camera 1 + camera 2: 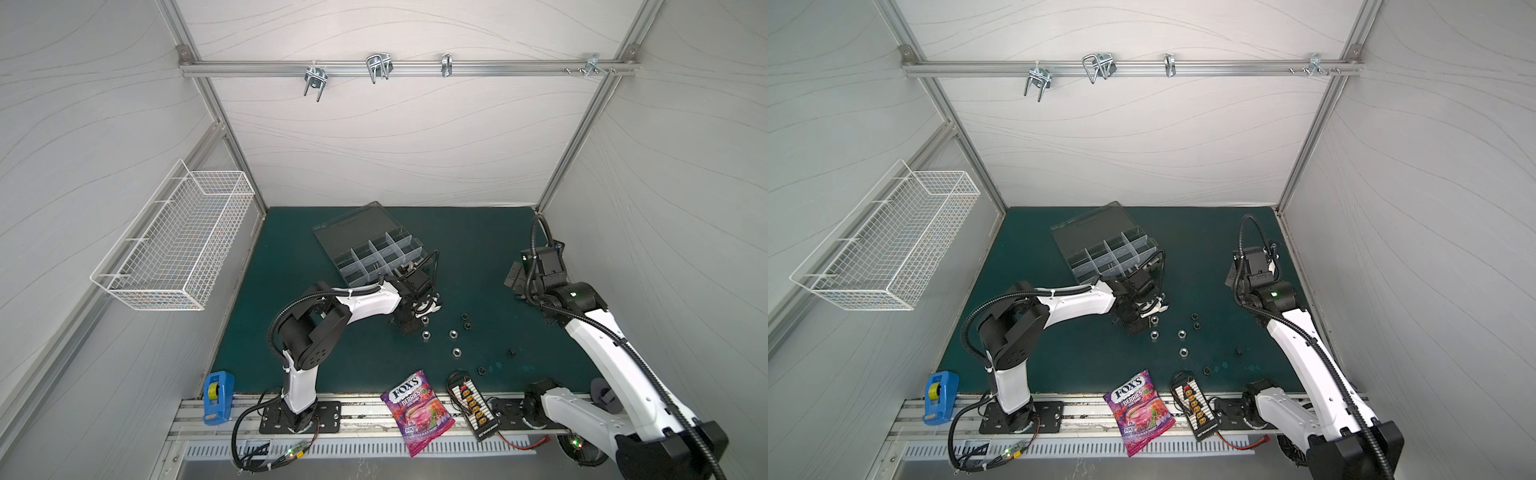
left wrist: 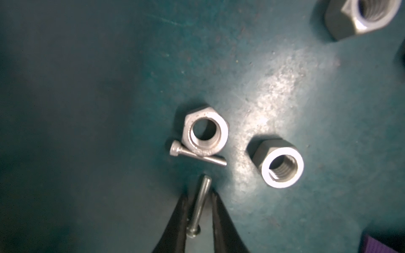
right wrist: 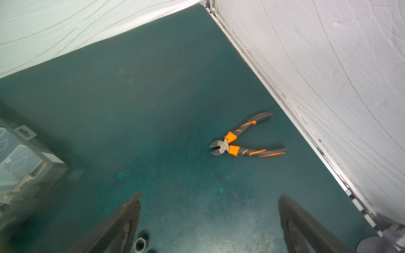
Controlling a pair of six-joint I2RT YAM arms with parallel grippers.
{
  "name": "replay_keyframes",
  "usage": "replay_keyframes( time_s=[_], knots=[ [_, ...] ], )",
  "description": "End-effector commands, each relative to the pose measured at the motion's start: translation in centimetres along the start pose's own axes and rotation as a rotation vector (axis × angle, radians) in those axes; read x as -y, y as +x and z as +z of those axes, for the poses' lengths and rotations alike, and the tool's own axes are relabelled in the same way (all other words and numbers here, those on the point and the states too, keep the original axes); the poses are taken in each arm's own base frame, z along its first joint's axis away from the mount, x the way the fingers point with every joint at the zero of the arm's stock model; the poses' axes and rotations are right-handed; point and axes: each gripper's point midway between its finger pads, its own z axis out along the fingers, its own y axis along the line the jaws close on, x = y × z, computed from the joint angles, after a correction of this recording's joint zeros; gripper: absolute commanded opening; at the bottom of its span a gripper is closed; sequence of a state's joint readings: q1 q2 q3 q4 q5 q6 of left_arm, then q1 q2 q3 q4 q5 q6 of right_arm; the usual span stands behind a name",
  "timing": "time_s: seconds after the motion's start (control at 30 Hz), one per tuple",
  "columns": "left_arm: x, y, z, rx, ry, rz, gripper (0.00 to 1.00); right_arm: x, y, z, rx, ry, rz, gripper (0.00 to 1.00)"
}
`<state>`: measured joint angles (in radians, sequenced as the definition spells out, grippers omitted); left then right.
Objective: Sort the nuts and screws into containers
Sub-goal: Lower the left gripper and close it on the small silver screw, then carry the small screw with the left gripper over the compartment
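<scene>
In a top view the open box [image 1: 361, 266] sits left of centre, toward the back of the mat [image 1: 478, 249]. Just below and right of it the left gripper [image 1: 406, 328] points down at the left end of the loose nuts [image 1: 453, 333]. Low in the left wrist view its jaws stand narrowly spread either side of a thin silver screw [image 2: 198, 210] lying flat on the mat. Slivers of green show along both sides, so it looks not yet pinched, though the shadowed head end is hard to read. The screw should be light, stiff and smooth. Being round, it would likely roll or squirt from a tip-only grip, so the best hold is mid-shank, square across. Just above it a second screw [image 2: 197, 156] rests against a nut [image 2: 205, 129], close enough to be nudged. At the right of the top views the right gripper [image 3: 210, 219] hangs spread wide and empty over mat where a pair of cutting pliers lies.
</scene>
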<state>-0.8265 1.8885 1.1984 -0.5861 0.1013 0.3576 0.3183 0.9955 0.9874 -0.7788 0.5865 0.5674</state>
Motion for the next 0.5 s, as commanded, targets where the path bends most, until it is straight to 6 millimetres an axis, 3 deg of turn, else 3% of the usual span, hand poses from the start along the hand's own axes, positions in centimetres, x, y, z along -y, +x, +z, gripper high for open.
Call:
replay_keyframes(
  time_s=[0.0,0.07,0.3,0.47],
  knots=[
    [0.7,2.3,1.5,-0.116,0.038,0.0,0.1,0.5,0.1,-0.1,0.006,0.009,0.006,0.99],
    [0.5,2.3,1.5,-0.121,0.03,-0.002,0.0,0.7,0.0,-0.2,0.008,0.013,0.008,0.99],
    [0.0,1.9,1.2,-0.112,-0.002,-0.017,0.0,0.7,0.0,-0.3,0.012,0.01,0.013,0.99],
    [-1.0,0.3,-0.8,-0.047,-0.062,-0.028,0.0,0.8,-0.1,-0.4,0.012,0.009,0.015,0.99]
  ],
)
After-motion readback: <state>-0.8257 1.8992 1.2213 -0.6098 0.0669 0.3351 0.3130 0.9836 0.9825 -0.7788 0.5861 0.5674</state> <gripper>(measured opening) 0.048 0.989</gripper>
